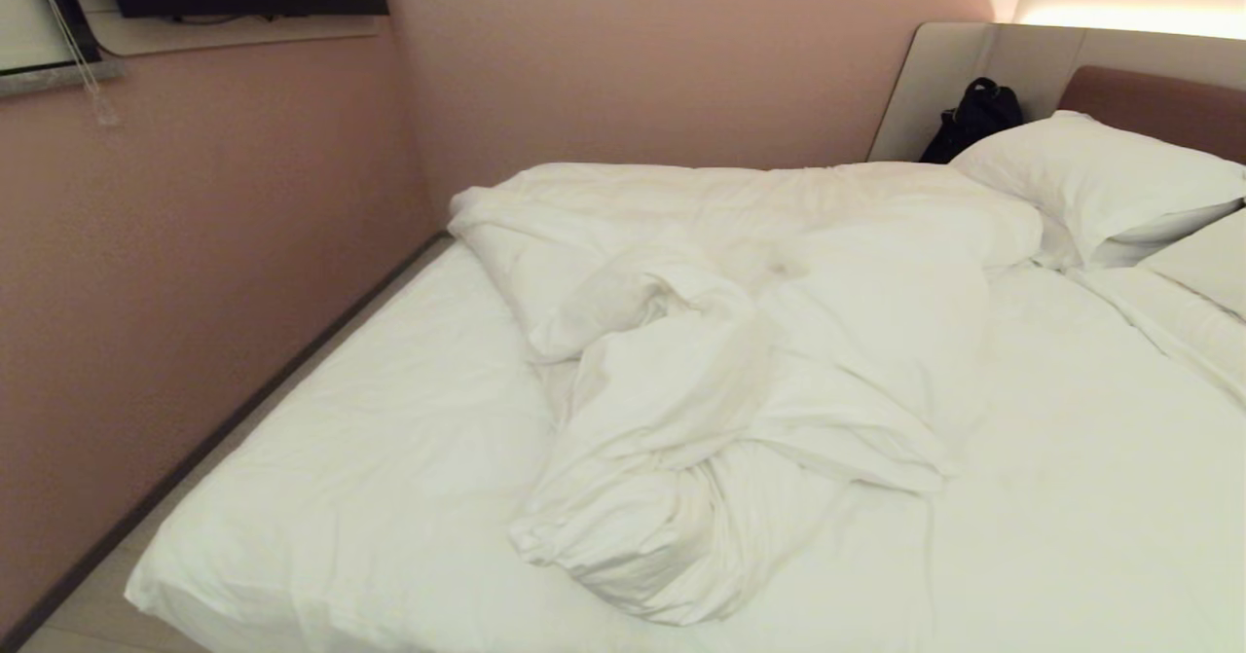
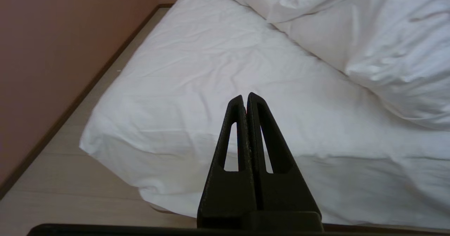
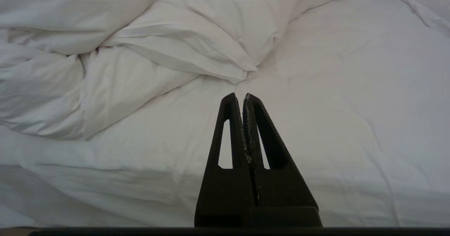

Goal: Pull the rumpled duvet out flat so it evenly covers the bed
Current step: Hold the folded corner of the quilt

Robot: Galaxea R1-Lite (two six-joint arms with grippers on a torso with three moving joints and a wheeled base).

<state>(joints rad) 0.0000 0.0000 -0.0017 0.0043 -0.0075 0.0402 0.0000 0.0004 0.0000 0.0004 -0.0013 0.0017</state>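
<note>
Rumpled duvet (image 1: 740, 361) heaped mid-bed (image 1: 321, 497), pillows (image 1: 1100, 181) at two o'clock; left gripper (image 2: 245, 96) and right gripper (image 3: 240, 96) clenched empty; no writing legible.

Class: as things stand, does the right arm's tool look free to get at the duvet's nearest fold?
Probably yes. The right tool hangs shut above bare sheet, and nothing lies between it and the rumpled duvet; it must open first.
</note>
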